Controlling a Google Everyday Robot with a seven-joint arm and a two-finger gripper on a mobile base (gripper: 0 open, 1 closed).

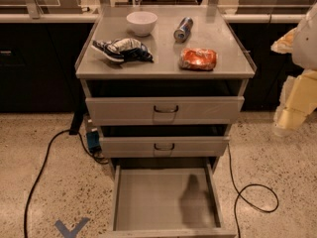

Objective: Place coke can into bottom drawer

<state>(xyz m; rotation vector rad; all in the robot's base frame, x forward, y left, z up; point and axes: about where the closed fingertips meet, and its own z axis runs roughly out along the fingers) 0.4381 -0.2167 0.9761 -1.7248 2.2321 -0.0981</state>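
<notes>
Gripper: I am holding my gripper (pixel 291 114) out at 3 o'clock of the view, off the right side of the cabinet (pixel 163 69) and not touching it. It is wide open and holding nothing.
Arm: my pale arm (pixel 306 38) is rising above the gripper along the right edge.
Coke can: the coke can (pixel 198 58) is lying crumpled on its side on the cabinet top, at about 4 o'clock from the top's centre, near the front edge.
Bottom drawer: the bottom drawer (pixel 148 197) is standing pulled out at 6 o'clock, below the coke can. A dark shadow is falling across the right part of its grey floor.
Upper drawers: two drawers with loop handles (pixel 166 109) are sitting between the top and the bottom drawer.
Bowl: a white bowl (pixel 141 23) is resting at 11 o'clock on the top.
Slim can: a blue-and-silver can (pixel 183 29) is lying at 1 o'clock, just behind the coke can.
Bag: a dark-blue-and-white bag (pixel 123 50) is lying at 8 o'clock.
Floor: cables (pixel 250 192) are trailing on both sides of the cabinet, and a blue arrow mark (pixel 72 227) is showing at 7 o'clock.
</notes>
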